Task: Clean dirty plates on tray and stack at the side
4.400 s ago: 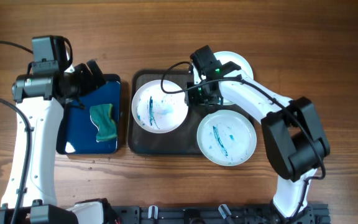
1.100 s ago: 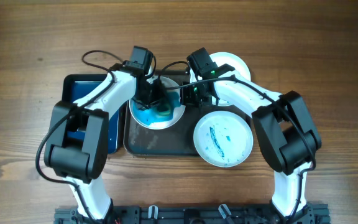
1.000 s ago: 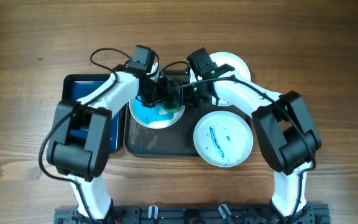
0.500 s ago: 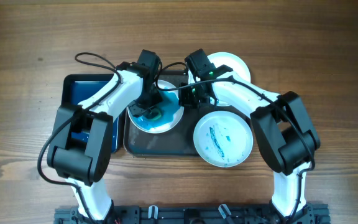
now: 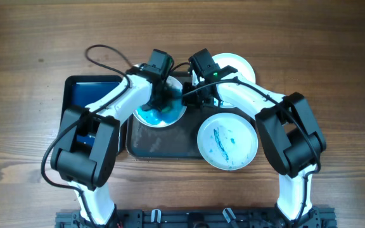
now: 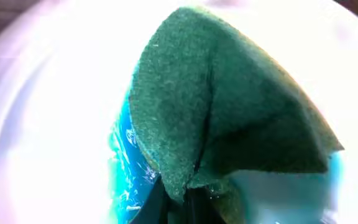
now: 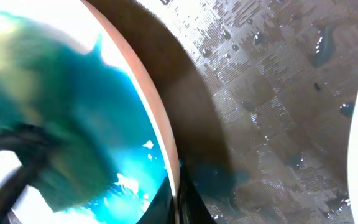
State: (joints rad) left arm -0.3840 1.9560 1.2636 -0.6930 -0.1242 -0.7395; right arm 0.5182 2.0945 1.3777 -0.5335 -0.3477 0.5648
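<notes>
Sponge down on the smeared plate, both arms crowded over the tray.
Left gripper (image 5: 161, 101) is clamped on the green sponge (image 6: 229, 106), pressed into the dirty plate (image 5: 146, 118) on the brown tray (image 5: 163, 142), with a blue smear (image 6: 124, 168) beside it. Right gripper (image 7: 180, 193) pinches that plate's rim. Second dirty plate (image 5: 228, 140) overhangs the tray's right edge. White plate (image 5: 241, 63) sits behind the right arm. Blue tray (image 5: 81, 95) on the left is partly hidden by the left arm.
</notes>
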